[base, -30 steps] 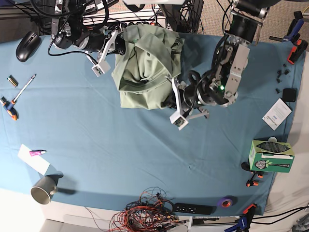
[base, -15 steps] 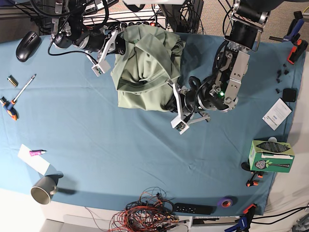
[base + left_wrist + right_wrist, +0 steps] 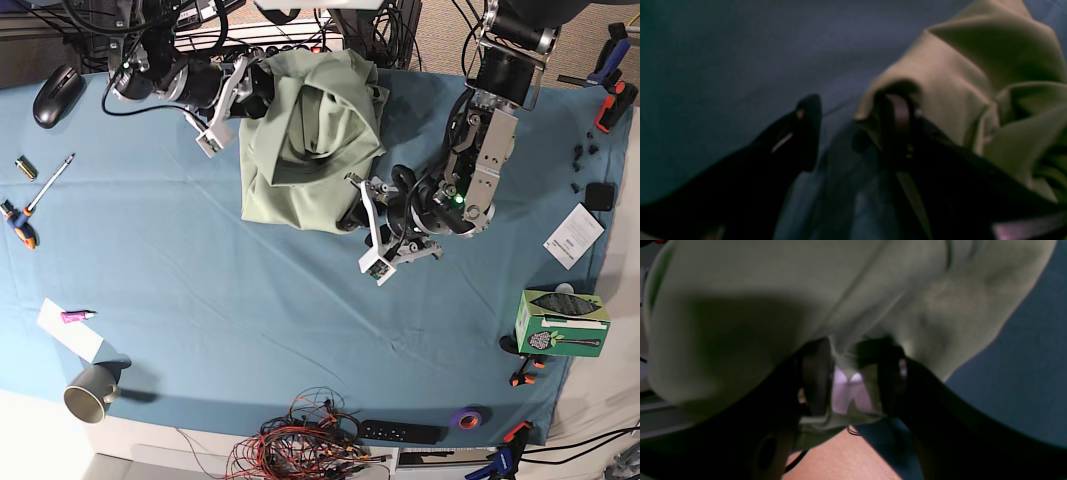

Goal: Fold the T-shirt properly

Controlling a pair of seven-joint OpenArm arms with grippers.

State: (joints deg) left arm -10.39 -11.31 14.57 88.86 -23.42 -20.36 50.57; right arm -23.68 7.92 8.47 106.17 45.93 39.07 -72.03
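The pale sage-green T-shirt (image 3: 305,135) lies bunched in a heap at the far middle of the teal table cloth (image 3: 250,300). My left gripper (image 3: 352,217) sits at the heap's near right corner. In the left wrist view this gripper (image 3: 853,126) is open, and the T-shirt (image 3: 967,86) edge drapes over one finger (image 3: 898,116). My right gripper (image 3: 258,100) is at the heap's far left side. In the right wrist view it (image 3: 851,376) stands open, with a loose fold of the T-shirt (image 3: 740,306) hanging between the fingers (image 3: 816,376).
At the left lie a computer mouse (image 3: 57,95), a pen (image 3: 50,180) and a screwdriver (image 3: 20,225). A mug (image 3: 92,392) stands near left. A wire tangle (image 3: 300,440), a remote (image 3: 400,432) and a green box (image 3: 562,322) line the near and right edges.
Both grippers have opened from shut. The shirt heap has slumped and spread a little. The left arm has drifted slightly toward the near right, and the right arm has moved closer to the heap.
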